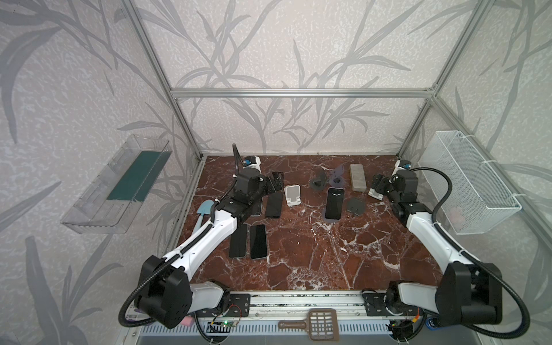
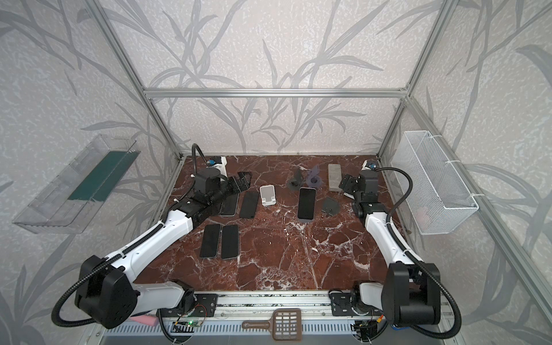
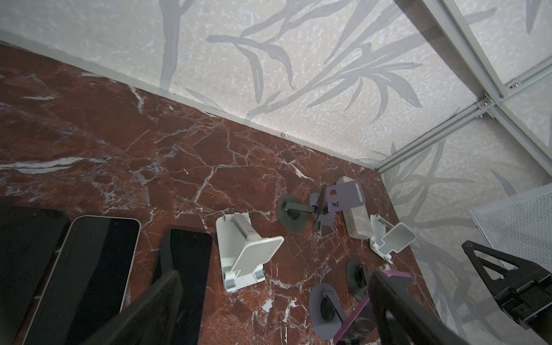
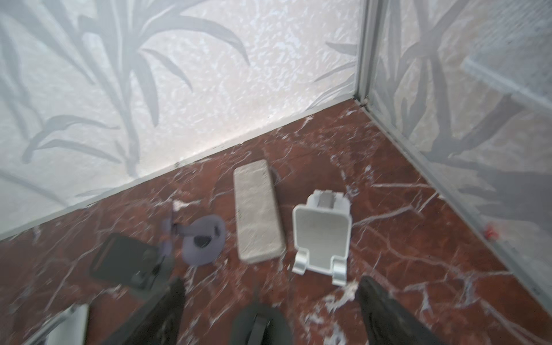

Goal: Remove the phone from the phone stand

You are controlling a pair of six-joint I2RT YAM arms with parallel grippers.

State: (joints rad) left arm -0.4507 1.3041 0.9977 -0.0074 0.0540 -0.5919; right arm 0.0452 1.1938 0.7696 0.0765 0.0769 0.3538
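You have two matching arms. Your left arm point(image 1: 209, 236) and right arm point(image 1: 430, 233) each wear glossy white shells on the long links, with matte black housings at the elbow and wrist joints. A black corrugated conduit point(image 1: 128, 307) loops out of each elbow housing, and a thinner one runs along each white forearm, held by pale ties. Each black wrist link carries a small white mark. The bases sit on black plates point(image 1: 239, 304) dotted with screw holes. Your left gripper point(image 1: 277, 180) and right gripper point(image 1: 375, 184) are all black, and their jaws are flat frames with triangular cut-outs.
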